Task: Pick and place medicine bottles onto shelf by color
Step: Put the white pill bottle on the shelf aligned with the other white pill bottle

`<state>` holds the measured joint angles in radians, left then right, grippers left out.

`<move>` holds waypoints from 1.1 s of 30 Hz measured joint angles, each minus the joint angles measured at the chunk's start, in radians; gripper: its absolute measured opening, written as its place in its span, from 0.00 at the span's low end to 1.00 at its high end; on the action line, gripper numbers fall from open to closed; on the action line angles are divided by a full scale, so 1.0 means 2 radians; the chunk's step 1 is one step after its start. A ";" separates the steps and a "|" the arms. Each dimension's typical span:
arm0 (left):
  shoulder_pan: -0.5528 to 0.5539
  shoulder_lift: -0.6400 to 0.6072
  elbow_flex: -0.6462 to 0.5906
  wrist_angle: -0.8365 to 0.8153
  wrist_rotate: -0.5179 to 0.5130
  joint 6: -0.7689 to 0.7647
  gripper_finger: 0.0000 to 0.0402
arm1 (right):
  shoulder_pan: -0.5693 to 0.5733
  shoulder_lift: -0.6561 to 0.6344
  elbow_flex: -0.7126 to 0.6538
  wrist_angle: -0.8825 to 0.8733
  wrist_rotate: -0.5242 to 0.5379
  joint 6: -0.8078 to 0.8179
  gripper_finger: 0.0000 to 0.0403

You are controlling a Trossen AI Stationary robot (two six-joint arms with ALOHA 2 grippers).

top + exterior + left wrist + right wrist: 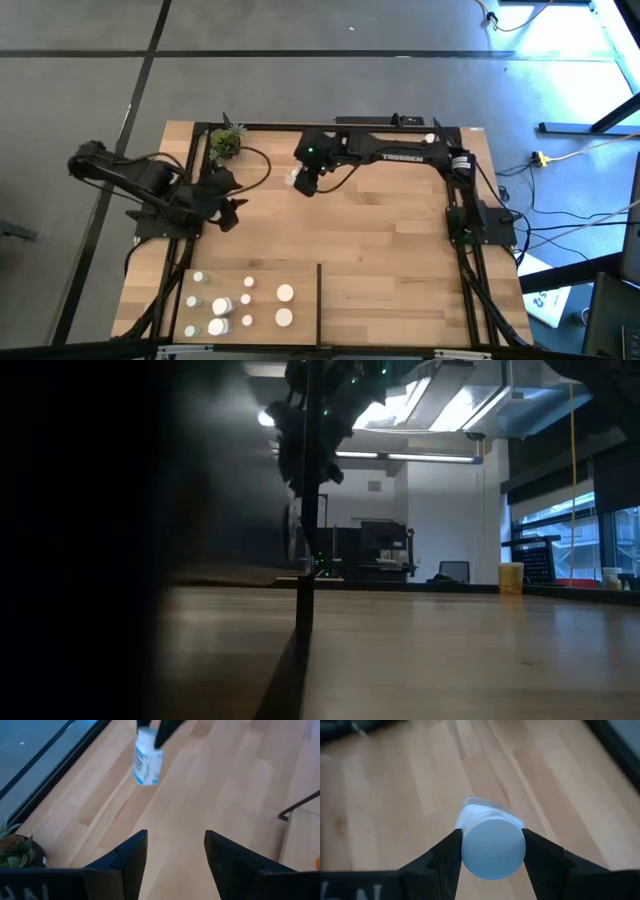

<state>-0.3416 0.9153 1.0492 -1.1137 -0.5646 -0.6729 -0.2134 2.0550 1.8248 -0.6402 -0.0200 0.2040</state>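
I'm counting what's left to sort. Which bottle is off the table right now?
The white bottle clamped in the right gripper, near the plant; most of the others stand grouped left of the divider.

This was a robotics lab or test bay inside an office-style building. A light-wood workbench [400, 250] framed by black metal bars [455, 240] stood on a grey concrete floor [80, 90], with loose cables [560, 215] trailing over the floor just beside the bench's right edge. Beyond the far end of the bench, the room showed ceiling strip lights [405, 457], a white wall [445, 510], a dark equipment rack with monitors [375, 550], an office chair [454, 571] and tall windows [560, 540].
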 joint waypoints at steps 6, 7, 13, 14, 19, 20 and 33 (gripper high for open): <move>0.000 -0.018 0.000 0.000 0.000 -0.004 0.47 | 0.000 0.031 0.000 -0.011 0.000 0.001 0.47; 0.000 -0.017 0.000 0.001 0.000 -0.005 0.47 | 0.000 0.035 0.000 -0.014 0.000 0.001 0.47; 0.000 -0.016 0.000 0.000 0.000 -0.008 0.47 | 0.000 0.050 0.000 -0.053 0.033 0.002 0.47; 0.000 -0.016 0.000 0.000 0.000 -0.008 0.47 | 0.000 0.051 0.000 -0.057 0.036 0.002 0.47; 0.000 -0.016 0.000 0.000 0.000 -0.008 0.47 | -0.001 0.052 0.000 -0.065 0.044 0.002 0.47; 0.000 -0.016 0.000 0.000 0.000 -0.008 0.47 | -0.001 0.052 0.000 -0.069 0.053 0.002 0.47; 0.000 -0.016 0.000 0.000 0.000 -0.008 0.47 | -0.006 0.052 0.000 -0.111 0.075 -0.012 0.47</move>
<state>-0.3409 0.8833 1.0489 -1.1133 -0.5644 -0.6888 -0.2249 2.1586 1.8240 -0.8616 0.1303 0.1791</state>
